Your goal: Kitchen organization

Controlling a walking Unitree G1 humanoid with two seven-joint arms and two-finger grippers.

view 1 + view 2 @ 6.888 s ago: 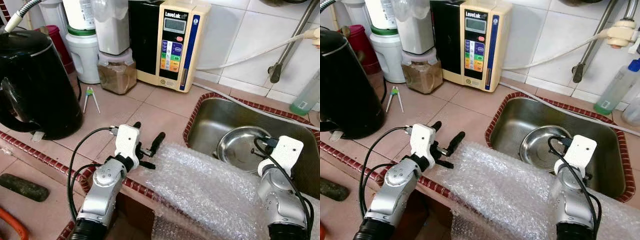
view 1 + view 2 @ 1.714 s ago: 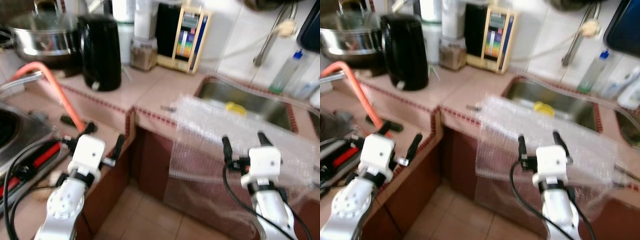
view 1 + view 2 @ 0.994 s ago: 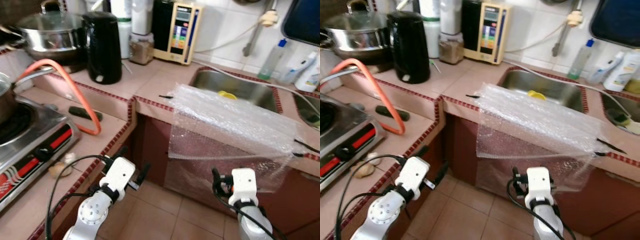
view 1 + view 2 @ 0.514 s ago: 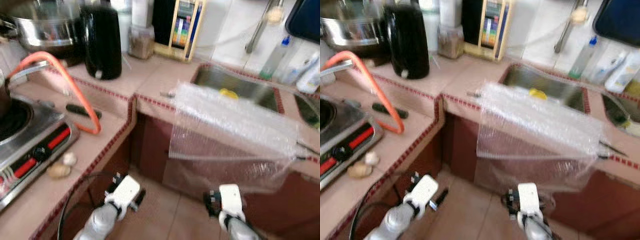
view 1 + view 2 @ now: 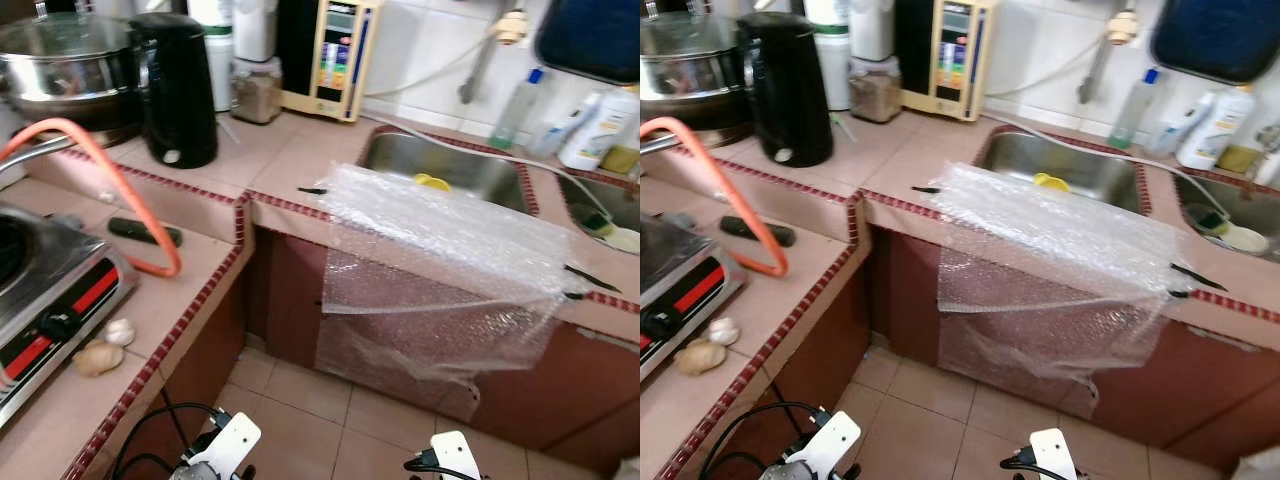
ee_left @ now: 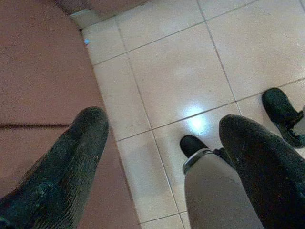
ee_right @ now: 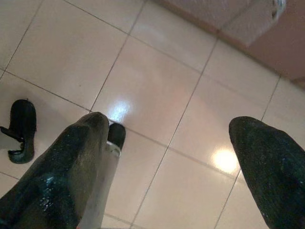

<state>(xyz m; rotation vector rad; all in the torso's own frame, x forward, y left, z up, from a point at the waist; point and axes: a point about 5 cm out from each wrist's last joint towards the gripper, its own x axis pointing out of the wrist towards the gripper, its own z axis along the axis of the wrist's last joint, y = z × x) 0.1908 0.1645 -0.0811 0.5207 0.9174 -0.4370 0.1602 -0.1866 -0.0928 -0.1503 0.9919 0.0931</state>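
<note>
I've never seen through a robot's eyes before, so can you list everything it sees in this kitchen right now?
Bubble wrap: one sheet, clear, draped over the counter edge before the sink.
Sinks: two, steel, with a yellow item inside one.
Kettle: one, black, on the counter.
Pot: one, steel, lidded, left of the kettle.
Hose: one, orange, arching over the counter.
Stove: one, steel with a red stripe, far left.
Bottles: several, by the wall right of the sink.
Left gripper: open, black fingers, over floor tiles.
Right gripper: open, over floor tiles.
</note>
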